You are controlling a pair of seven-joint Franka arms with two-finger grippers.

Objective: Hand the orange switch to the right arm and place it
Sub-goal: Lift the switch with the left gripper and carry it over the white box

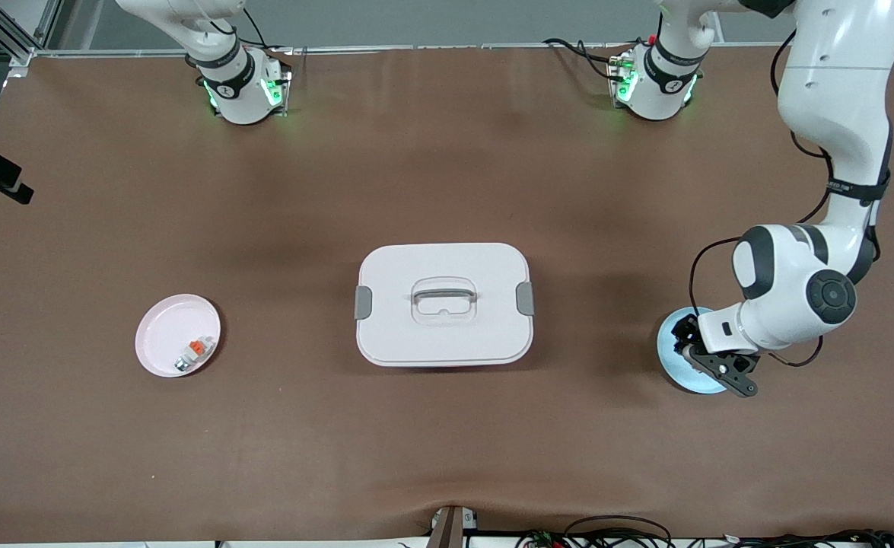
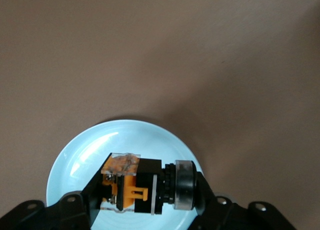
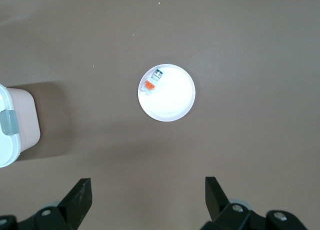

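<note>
The orange switch (image 2: 137, 185), with a black body, orange side and silver-rimmed cap, lies on its side just over the light blue plate (image 2: 130, 137). My left gripper (image 2: 147, 189) is shut on the switch, one finger at each end. In the front view the left gripper (image 1: 691, 352) is low over the blue plate (image 1: 671, 354) at the left arm's end of the table. My right gripper (image 3: 147, 185) is open and empty, high over the table near the pink plate (image 3: 172, 97). It is at the left edge of the front view.
The pink plate (image 1: 165, 335) at the right arm's end holds a small whitish-silver piece with an orange tab (image 1: 192, 354). A white lidded box (image 1: 444, 304) with a handle and grey clips stands mid-table; its corner shows in the right wrist view (image 3: 12, 125).
</note>
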